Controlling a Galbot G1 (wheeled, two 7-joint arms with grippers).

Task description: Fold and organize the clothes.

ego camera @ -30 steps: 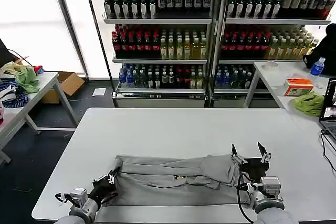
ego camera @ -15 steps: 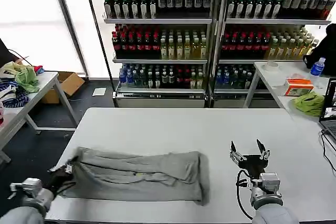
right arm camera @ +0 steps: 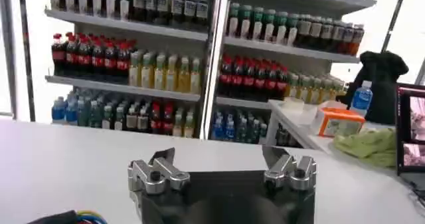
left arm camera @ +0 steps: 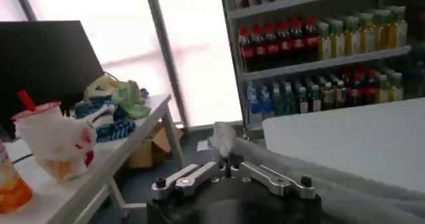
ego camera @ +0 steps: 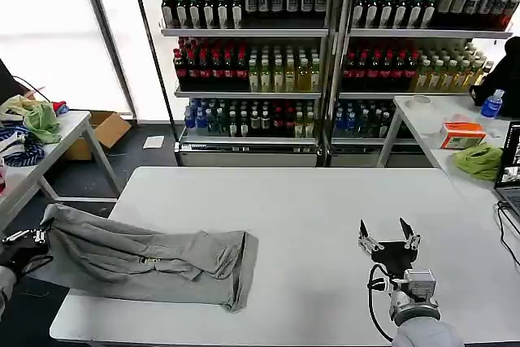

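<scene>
A light grey shirt (ego camera: 146, 253), bunched into a long band, lies across the left part of the white table (ego camera: 325, 201). Its left end hangs out past the table's left edge. My left gripper (ego camera: 31, 243) is off that edge and shut on this end. In the left wrist view the jaws (left arm camera: 224, 167) pinch a grey fold (left arm camera: 222, 139), and the cloth trails back to the table. My right gripper (ego camera: 388, 235) hovers open over the bare right part of the table, well away from the shirt. Nothing is between its fingers (right arm camera: 219, 160).
Drink shelves (ego camera: 252, 54) stand behind the table. A side table (ego camera: 49, 132) on the left holds green cloths (ego camera: 36, 119), striped fabric and a cup (left arm camera: 56, 142). A right-hand table (ego camera: 439, 119) carries an orange box, a green cloth (ego camera: 479, 158) and a laptop.
My left gripper has dragged the shirt leftwards across the table, so its end is now beyond the left edge. The right gripper has stayed in place, open and apart from the cloth.
</scene>
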